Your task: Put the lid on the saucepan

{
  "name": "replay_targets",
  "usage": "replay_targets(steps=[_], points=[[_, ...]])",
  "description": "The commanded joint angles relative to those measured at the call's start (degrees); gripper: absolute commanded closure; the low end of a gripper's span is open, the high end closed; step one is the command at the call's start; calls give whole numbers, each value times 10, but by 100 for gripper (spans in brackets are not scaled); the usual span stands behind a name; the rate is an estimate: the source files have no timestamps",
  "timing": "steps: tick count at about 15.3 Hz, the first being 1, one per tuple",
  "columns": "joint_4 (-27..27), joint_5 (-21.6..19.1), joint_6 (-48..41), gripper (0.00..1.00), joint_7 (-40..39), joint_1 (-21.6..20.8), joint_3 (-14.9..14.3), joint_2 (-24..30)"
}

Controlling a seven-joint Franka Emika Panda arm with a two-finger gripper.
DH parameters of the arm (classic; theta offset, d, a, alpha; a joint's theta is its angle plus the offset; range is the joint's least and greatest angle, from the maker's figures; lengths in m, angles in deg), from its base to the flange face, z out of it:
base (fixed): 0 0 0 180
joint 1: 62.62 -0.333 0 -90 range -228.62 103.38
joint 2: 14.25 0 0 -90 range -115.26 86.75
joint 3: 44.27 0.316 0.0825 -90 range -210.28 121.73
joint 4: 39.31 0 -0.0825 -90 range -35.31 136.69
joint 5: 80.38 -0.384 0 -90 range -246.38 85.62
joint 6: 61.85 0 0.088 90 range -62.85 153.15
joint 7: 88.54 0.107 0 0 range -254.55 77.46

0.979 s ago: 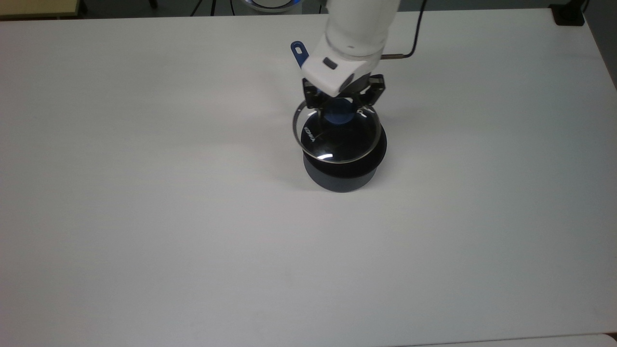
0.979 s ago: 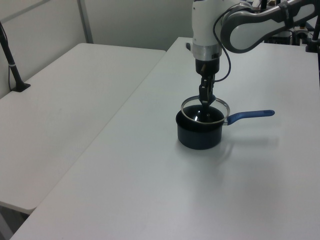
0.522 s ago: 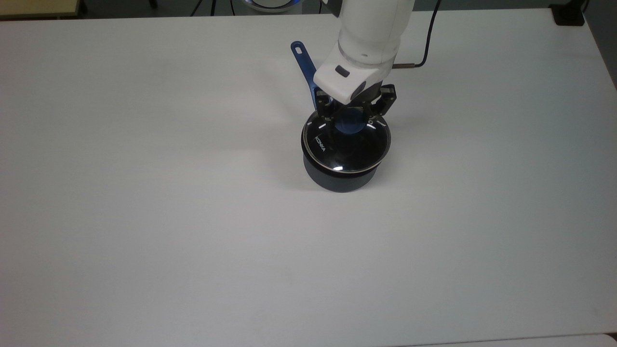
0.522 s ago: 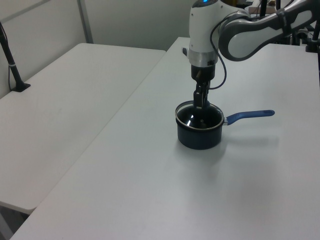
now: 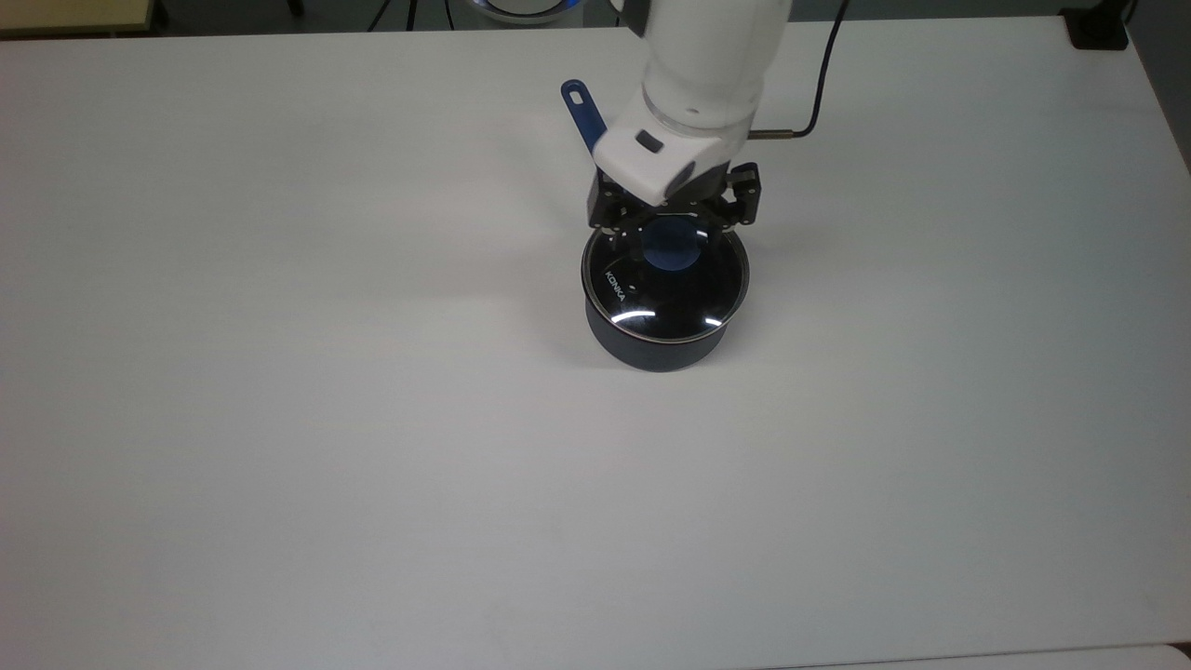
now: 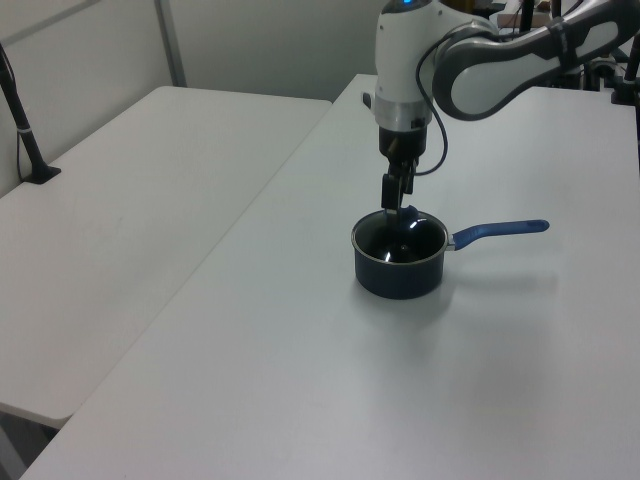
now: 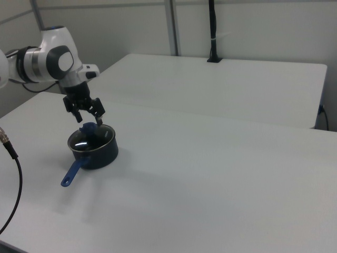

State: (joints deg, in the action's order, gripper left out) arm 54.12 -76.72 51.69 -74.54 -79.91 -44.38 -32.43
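The glass lid (image 5: 664, 284) sits level on the rim of the dark saucepan (image 5: 657, 349), which stands on the white counter (image 5: 279, 419) with its blue handle (image 5: 583, 107) pointing toward the top view's upper left. The gripper (image 5: 674, 223) hangs just above the lid's blue knob (image 5: 672, 249), fingers (image 5: 622, 216) spread apart and clear of it. Through the glass the pan interior reads black; contents cannot be made out.

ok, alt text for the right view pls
A glass lid sits on a dark saucepan on a white table, with the open gripper just above the lid's blue knob. The saucepan's blue handle points toward the right view's lower left.
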Motion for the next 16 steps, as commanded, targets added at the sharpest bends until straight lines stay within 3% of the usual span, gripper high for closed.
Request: replay_targets(steps=[1, 10, 16], points=[[4, 4, -42, 0, 3, 18, -16, 49], [11, 9, -169, 0, -61, 131, -15, 157], [10, 7, -179, 0, -57, 138, -15, 164]])
